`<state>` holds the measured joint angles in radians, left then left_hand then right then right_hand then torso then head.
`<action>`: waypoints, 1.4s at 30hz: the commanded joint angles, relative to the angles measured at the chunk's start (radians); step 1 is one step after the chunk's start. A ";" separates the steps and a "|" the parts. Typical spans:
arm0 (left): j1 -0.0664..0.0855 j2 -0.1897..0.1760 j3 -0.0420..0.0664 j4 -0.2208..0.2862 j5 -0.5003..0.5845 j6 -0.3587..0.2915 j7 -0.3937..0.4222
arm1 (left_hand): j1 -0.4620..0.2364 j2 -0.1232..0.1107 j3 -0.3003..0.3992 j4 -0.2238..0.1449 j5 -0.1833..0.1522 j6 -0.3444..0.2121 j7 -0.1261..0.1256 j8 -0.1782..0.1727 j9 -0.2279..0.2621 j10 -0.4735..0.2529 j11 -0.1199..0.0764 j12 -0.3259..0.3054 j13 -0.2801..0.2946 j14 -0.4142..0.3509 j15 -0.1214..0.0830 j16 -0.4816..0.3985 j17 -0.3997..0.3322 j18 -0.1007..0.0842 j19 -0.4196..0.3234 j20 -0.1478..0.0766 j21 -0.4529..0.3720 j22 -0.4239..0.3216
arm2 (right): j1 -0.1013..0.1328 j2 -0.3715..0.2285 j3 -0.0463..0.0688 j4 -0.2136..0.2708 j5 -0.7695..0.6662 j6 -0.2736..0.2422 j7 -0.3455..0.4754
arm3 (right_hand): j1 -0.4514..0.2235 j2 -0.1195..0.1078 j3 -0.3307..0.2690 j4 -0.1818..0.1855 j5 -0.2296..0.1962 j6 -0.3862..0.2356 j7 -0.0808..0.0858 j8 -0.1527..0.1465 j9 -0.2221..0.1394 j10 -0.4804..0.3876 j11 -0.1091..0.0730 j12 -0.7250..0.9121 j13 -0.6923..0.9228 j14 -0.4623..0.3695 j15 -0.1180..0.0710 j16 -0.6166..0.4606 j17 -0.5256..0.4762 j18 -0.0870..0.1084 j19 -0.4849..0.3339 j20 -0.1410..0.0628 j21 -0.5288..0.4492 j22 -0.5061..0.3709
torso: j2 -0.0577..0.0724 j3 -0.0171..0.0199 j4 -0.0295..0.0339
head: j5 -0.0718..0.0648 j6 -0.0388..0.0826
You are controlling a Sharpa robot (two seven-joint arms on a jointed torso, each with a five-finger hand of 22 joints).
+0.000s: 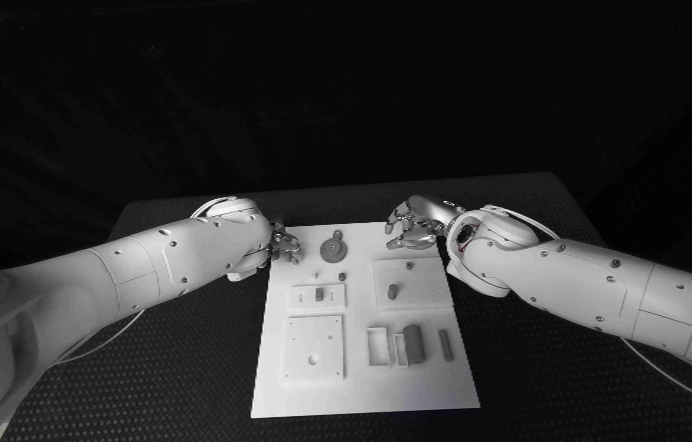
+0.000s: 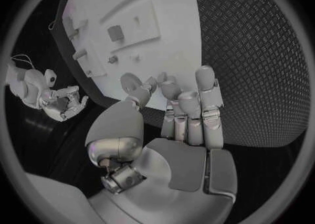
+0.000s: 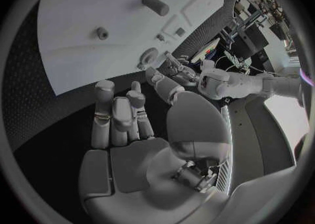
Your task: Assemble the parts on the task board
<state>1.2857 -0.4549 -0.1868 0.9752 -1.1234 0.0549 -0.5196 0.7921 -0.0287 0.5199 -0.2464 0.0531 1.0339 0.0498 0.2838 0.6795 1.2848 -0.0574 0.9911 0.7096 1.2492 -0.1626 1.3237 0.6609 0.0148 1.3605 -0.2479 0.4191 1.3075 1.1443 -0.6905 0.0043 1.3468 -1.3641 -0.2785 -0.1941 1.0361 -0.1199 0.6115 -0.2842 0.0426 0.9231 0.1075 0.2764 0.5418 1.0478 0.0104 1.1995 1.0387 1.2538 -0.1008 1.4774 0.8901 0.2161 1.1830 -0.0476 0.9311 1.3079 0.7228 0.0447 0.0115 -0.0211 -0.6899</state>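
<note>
From the head view we see the board [image 1: 361, 332] lying on the dark tabletop [image 1: 577, 362], long side running away from us. Our left hand [image 1: 278, 243] sits at the board's far left corner and our right hand [image 1: 411, 227] at its far right edge, both above the tabletop, with a round disc part [image 1: 333, 250] on the board between them. Nearer us, small parts rest on the board, among them a dark bar [image 1: 414, 343] standing beside a white frame [image 1: 379, 347]. In the left wrist view our left hand [image 2: 177, 124] has its fingers drawn close together and upright, holding nothing, just off the board's [image 2: 164, 35] edge; the right hand [image 2: 62, 103] shows beyond. In the right wrist view our right hand [image 3: 131, 124] holds nothing, fingers bunched side by side, near the board [image 3: 98, 66], where a short cylinder [image 3: 155, 4] lies.
</note>
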 commanded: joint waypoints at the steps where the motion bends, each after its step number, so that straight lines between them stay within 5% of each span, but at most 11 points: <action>1: 0.000 0.000 0.000 -0.001 0.028 0.005 0.015 | 0.013 0.006 0.007 0.001 -0.005 0.000 0.008 0.005 -0.001 0.010 0.001 0.005 -0.002 0.004 0.000 0.003 -0.001 0.003 0.007 0.003 -0.003 0.018 | 0.000 0.001 0.001 -0.002 -0.006 0.011 0.003 | -0.006 0.001 0.006 0.001 0.006 0.013 0.014 -0.003 0.000 -0.006 -0.001 0.005 -0.001 -0.005 0.001 -0.005 -0.001 0.046 0.001 -0.003 -0.006 0.011 | 0.000 -0.0005 0.0000 | -0.001 0.000; 10: 0.000 -0.010 0.001 0.001 0.097 -0.014 0.018 | 0.035 0.040 0.015 -0.015 -0.004 0.003 0.009 0.008 -0.002 0.012 0.002 0.006 -0.003 0.004 0.001 0.005 -0.003 0.002 0.007 0.004 -0.003 0.019 | 0.000 0.001 0.001 -0.002 -0.005 0.011 0.003 | -0.007 0.001 0.006 0.001 0.006 0.013 0.014 -0.003 0.000 -0.006 -0.001 0.006 -0.002 -0.005 0.001 -0.005 -0.001 0.046 0.001 -0.003 -0.006 0.011 | 0.000 -0.0004 0.0003 | -0.001 -0.001; 18: 0.000 -0.032 0.004 0.018 0.199 -0.042 0.016 | 0.077 0.108 0.031 -0.040 -0.004 0.020 0.006 0.019 0.000 0.018 0.000 0.006 -0.004 0.006 0.000 0.008 -0.004 0.000 0.007 0.005 -0.001 0.021 | 0.000 -0.001 0.001 -0.003 -0.005 0.011 0.002 | -0.006 0.001 0.007 0.001 0.006 0.013 0.014 -0.003 0.000 -0.007 -0.001 0.006 -0.002 -0.005 0.001 -0.005 -0.001 0.046 0.001 -0.004 -0.006 0.011 | -0.001 -0.0004 0.0011 | 0.000 -0.001; 24: 0.001 -0.072 0.009 0.069 0.255 -0.046 0.012 | 0.104 0.106 0.062 -0.032 -0.005 0.030 0.003 0.023 -0.002 0.025 -0.003 0.005 -0.006 0.010 -0.002 0.012 -0.005 -0.002 0.011 0.006 0.003 0.021 | 0.000 -0.004 0.001 -0.004 -0.005 0.012 0.002 | -0.006 0.001 0.007 0.000 0.006 0.013 0.014 -0.003 0.000 -0.007 -0.001 0.006 -0.003 -0.005 0.001 -0.005 -0.001 0.046 0.001 -0.004 -0.006 0.011 | -0.002 0.0001 0.0023 | 0.003 -0.001; 31: 0.005 -0.149 0.037 0.191 0.312 -0.059 -0.006 | 0.107 0.110 0.070 -0.031 -0.005 0.034 0.002 0.024 -0.004 0.030 -0.004 0.005 -0.008 0.013 -0.003 0.014 -0.006 -0.003 0.015 0.007 0.006 0.022 | 0.000 -0.009 0.001 -0.001 -0.005 0.012 0.001 | -0.005 0.001 0.007 0.000 0.006 0.013 0.014 -0.003 0.000 -0.007 -0.001 0.006 -0.003 -0.005 0.001 -0.006 -0.001 0.046 0.001 -0.004 -0.006 0.011 | -0.003 0.0000 0.0026 | 0.004 -0.002; 42: 0.009 -0.216 0.031 0.330 0.323 -0.071 -0.028 | 0.107 0.110 0.073 -0.031 -0.005 0.038 0.001 0.025 -0.005 0.034 -0.005 0.005 -0.009 0.016 -0.003 0.016 -0.006 -0.004 0.017 0.008 0.009 0.022 | 0.000 -0.014 0.001 0.003 -0.005 0.012 0.000 | -0.005 0.001 0.007 0.000 0.006 0.013 0.014 -0.003 0.001 -0.007 -0.001 0.007 -0.004 -0.005 0.001 -0.006 -0.001 0.046 0.001 -0.004 -0.007 0.012 | -0.001 -0.0012 0.0029 | 0.009 0.000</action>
<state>1.2940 -0.6717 -0.1559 1.2961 -0.8240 -0.0040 -0.5364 0.8646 0.0516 0.5875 -0.2775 0.0455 1.0632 0.0465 0.3050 0.6737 1.3117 -0.0636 0.9911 0.7015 1.2528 -0.1588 1.3360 0.6556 0.0146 1.3711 -0.2378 0.4230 1.3079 1.1443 -0.7040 0.0044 1.3474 -1.3638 -0.2768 -0.1946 1.0361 -0.1199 0.6115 -0.2842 0.0426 0.9234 0.1076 0.2764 0.5417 1.0496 0.0090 1.2033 1.0361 1.2553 -0.0993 1.4774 0.8903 0.2161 1.1811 -0.0456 0.9311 1.3076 0.7200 0.0441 0.0146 -0.0133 -0.6916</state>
